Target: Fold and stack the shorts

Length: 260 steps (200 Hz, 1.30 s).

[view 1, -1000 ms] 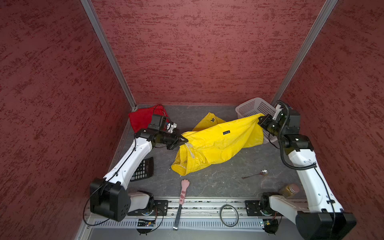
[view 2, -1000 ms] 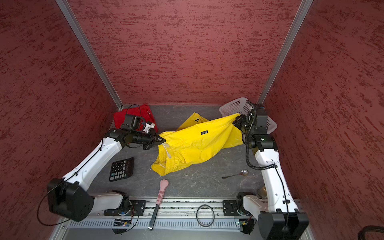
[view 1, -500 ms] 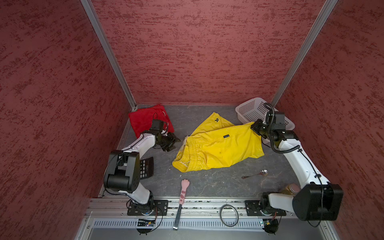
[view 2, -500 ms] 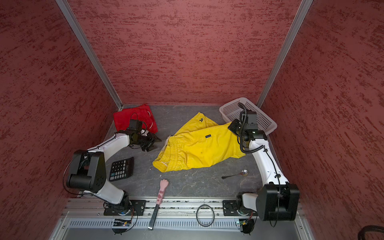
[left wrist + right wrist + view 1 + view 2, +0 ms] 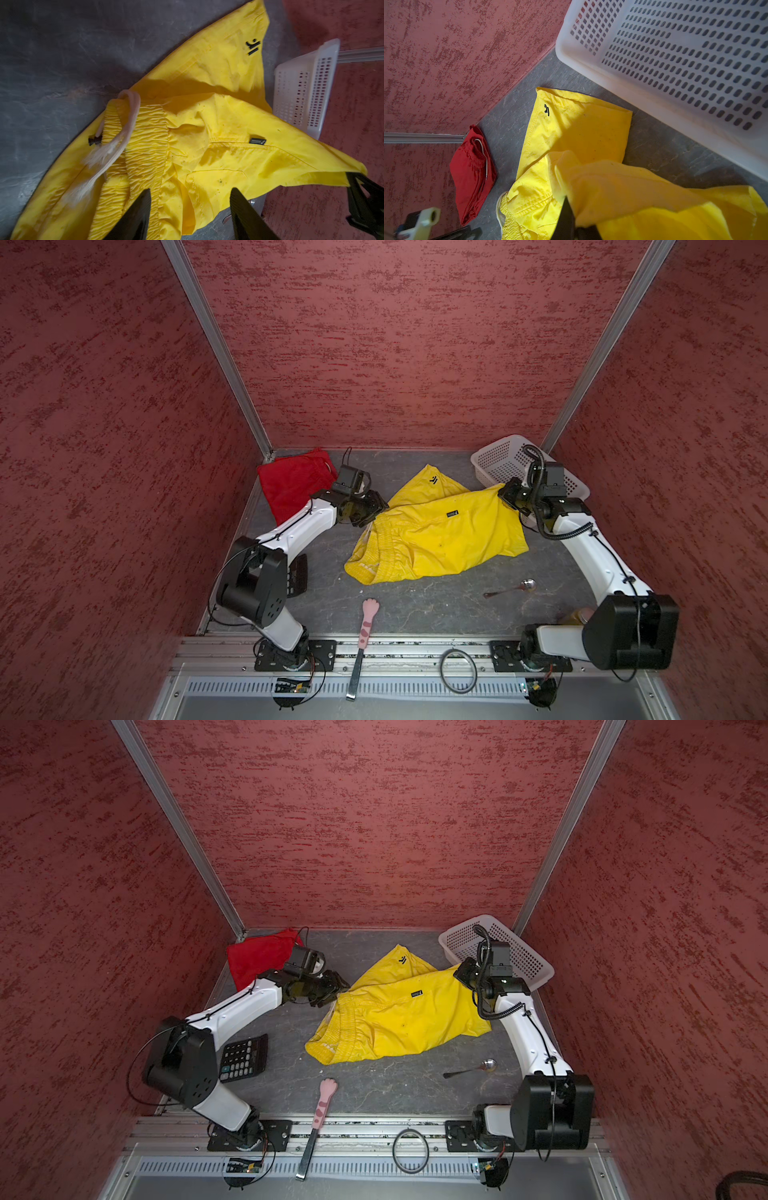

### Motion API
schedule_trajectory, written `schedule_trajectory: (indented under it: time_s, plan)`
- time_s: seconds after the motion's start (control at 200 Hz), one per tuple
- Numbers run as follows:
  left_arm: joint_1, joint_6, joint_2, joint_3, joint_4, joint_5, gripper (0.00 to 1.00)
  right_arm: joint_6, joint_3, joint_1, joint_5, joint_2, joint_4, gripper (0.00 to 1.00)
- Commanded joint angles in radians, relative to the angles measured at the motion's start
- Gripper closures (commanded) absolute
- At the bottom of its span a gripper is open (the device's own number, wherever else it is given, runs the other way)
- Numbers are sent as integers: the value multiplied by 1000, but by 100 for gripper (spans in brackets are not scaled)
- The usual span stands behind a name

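Left wrist view: your left gripper (image 5: 191, 190) hangs just over the yellow shorts (image 5: 207, 128), fingers apart, clamped on nothing. Below it the ribbed waistband (image 5: 145, 141) lies bunched, w/ the whitish drawstring (image 5: 126, 124) looped across it.

In both top views your right gripper (image 5: 505, 493) is closed on the hem corner of one yellow leg. It holds that corner up off the table (image 5: 415, 605), right beside the white basket (image 5: 503, 460). Right wrist view agrees: yellow fabric drapes over the closed jaws. The other yellow leg lies flat toward the back wall, small dark logo up.

Where things are: the yellow pair sits mid-table, btw. the two arms, spread wide and rumpled. The red shorts (image 5: 291, 485) lie in the far left corner, well apart from the yellow pair, in a compact shape w/ drawstring on top.

Progress, as a judgement: the red pair looks folded, i.e. approx. half the folding is done. The yellow pair looks only laid out, and no clean crease shows. Left for you: flatten it, fold it, then stack one pair on the other. Nothing is stacked yet. A calculator (image 5: 243, 1058) and a spoon (image 5: 473, 1070) sit near the front, apart from the cloth.
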Motion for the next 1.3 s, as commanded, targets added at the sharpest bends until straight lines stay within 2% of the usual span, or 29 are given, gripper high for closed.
schedule_trajectory:
  time_s: [0.0, 0.22, 0.341, 0.421, 0.561, 0.837, 1.087, 1.137, 1.247, 1.297]
  plan:
    - [-23, 3, 59, 39, -44, -68, 36, -13, 30, -5, -4, 0, 22, 100]
    - [-35, -4, 108, 63, -92, -158, 35, -9, 31, -5, -14, 21, 34, 100]
    - [-34, -23, 139, 59, -42, -144, 35, -8, 33, -4, -19, 32, 37, 100]
    - [-40, -34, 155, 63, 14, -128, 39, -8, 31, -4, -15, 34, 37, 100]
    - [-47, -37, 199, 92, 16, -121, 41, -10, 33, -5, -15, 38, 37, 100]
    - [-60, -22, 189, 50, -25, -210, 39, -13, 38, -4, -16, 51, 37, 100]
    - [-67, 3, 225, 53, -21, -227, 38, -11, 39, -5, -16, 51, 36, 100]
    - [-67, 4, 226, 53, -7, -221, 39, -10, 39, -4, -18, 50, 36, 100]
    - [-62, -3, 228, 56, 53, -198, 51, -7, 36, -4, -28, 52, 39, 100]
    - [-53, -9, 225, 54, 94, -167, 51, -3, 32, -4, -35, 53, 44, 100]
